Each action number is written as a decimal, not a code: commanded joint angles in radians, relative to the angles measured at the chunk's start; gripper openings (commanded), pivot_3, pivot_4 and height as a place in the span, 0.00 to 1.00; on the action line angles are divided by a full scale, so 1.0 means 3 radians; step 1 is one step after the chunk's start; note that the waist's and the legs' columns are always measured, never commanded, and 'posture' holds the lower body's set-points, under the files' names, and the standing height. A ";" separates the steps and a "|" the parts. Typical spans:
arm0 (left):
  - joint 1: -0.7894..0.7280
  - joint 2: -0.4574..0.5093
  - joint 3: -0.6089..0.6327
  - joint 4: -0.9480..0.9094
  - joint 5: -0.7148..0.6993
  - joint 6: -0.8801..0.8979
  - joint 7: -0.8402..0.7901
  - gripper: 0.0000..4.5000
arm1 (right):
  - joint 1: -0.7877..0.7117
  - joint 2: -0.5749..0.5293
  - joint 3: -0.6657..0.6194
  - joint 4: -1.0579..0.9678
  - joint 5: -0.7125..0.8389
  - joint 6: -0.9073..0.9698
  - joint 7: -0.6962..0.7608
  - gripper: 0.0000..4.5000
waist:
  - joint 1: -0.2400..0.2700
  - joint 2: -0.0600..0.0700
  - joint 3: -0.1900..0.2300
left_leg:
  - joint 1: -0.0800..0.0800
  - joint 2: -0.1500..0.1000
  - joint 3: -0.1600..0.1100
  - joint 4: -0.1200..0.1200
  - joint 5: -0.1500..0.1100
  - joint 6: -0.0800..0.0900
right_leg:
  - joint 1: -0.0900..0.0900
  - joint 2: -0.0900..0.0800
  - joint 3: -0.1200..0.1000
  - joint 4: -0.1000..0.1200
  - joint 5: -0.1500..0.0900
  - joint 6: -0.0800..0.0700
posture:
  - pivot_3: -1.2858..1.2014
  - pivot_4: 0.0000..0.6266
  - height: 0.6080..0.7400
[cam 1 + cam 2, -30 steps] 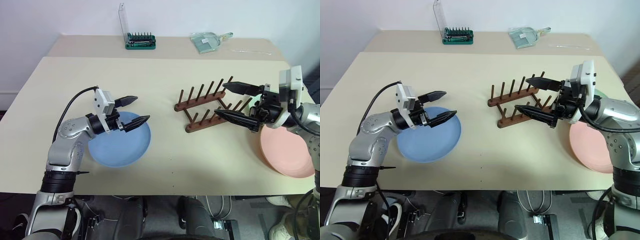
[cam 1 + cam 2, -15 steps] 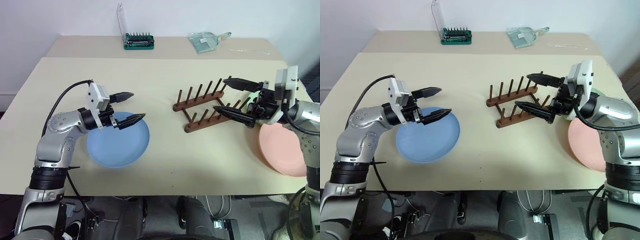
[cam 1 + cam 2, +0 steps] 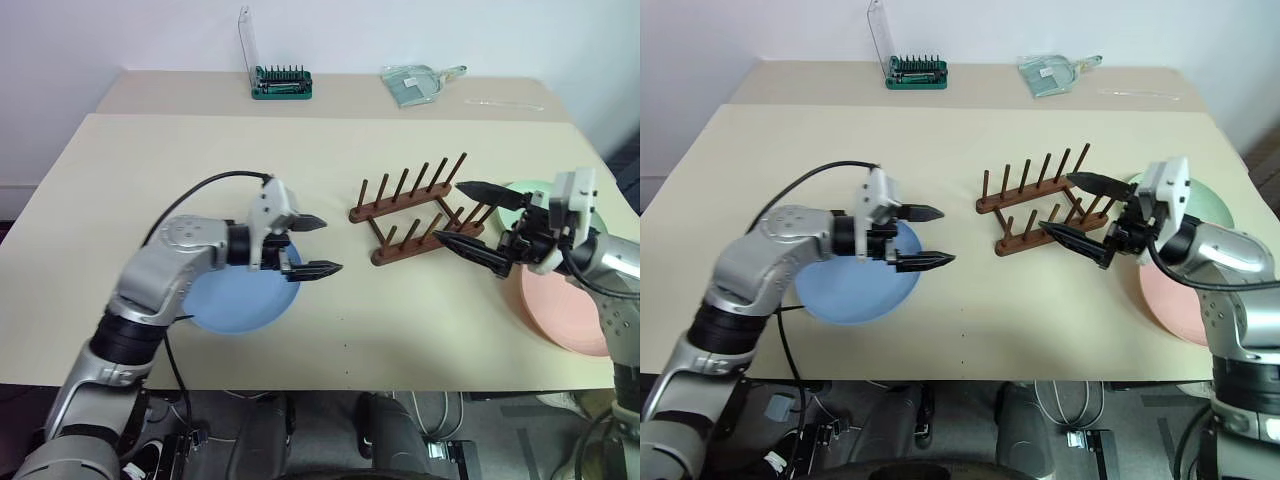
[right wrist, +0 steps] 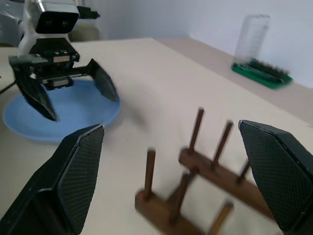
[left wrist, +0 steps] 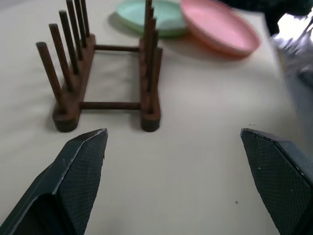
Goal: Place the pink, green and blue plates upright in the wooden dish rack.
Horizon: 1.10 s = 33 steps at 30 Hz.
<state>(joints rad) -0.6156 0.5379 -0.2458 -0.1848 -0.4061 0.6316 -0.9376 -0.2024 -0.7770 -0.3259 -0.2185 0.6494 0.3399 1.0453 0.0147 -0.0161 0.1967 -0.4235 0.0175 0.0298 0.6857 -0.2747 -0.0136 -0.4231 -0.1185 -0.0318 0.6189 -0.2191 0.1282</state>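
From the head camera, the left hand (image 3: 318,246) hangs released, its two pointed black fingers spread wide, just past the rim of the matte blue plate (image 3: 235,300), which lies flat on the smooth beige counter (image 3: 200,160). Ahead of its fingertips stands the wooden dish rack (image 3: 415,215), dark reddish-brown, its two rails bristling with thin round pegs, nothing slotted in it. The right hand (image 3: 470,215) is released too, fingers splayed, tips close beside the rack's near end. Behind that hand lie the salmon pink plate (image 3: 565,310) and, further back, the pale green plate (image 3: 520,192), both flat.

The left wrist camera looks between its textured dark fingers (image 5: 78,171) at the rack end-on, with the green and pink plates beyond, the pink overlapping the green's edge.

The right wrist camera shows the rack's pegs up close, and across from them the left hand over the blue plate.
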 commanded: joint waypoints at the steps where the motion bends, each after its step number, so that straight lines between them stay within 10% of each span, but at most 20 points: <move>1: -0.0216 -0.0218 -0.0249 0.0197 0.0316 0.0016 0.0263 1.00 | 0.0312 -0.0185 -0.0307 -0.0227 -0.0088 -0.0078 0.0023 1.00 | 0.0005 0.0000 0.0000 | 0.0000 0.0000 -0.0001 0.0000 0.0000 0.0000 | 0.0000 0.0000 0.0000 0.0000 0.0000 0.0000 | 0.52 0.24 0.88; 26: -0.0618 -0.1556 -0.0766 0.1299 0.1043 0.0359 0.0958 1.00 | 0.1146 -0.0095 -0.0854 -0.0618 -0.0182 -0.0215 -0.0258 1.00 | 0.0001 0.0009 -0.0006 | 0.0005 -0.0002 -0.0003 0.0000 0.0000 0.0001 | 0.0005 0.0000 0.0002 -0.0001 0.0000 0.0000 | 0.52 0.24 0.88; 33: -0.0566 -0.1591 -0.0730 0.1286 0.1059 0.0515 0.0951 0.36 | 0.1138 -0.0105 -0.0855 -0.0619 -0.0173 -0.0223 -0.0284 1.00 | 0.0006 0.0010 -0.0007 | 0.0006 -0.0002 -0.0004 0.0001 0.0000 0.0001 | 0.0006 0.0000 0.0002 -0.0002 0.0000 0.0000 | 0.52 0.24 0.88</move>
<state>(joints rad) -0.7867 0.0665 -0.4557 0.2209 -0.0954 0.7788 -0.6475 0.1435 -0.8058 -0.5597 -0.3720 0.5908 0.2912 0.9667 0.0164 -0.0132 0.1946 -0.4218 0.0168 0.0287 0.6858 -0.2748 -0.0132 -0.4213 -0.1187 -0.0312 0.6184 -0.2192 0.1281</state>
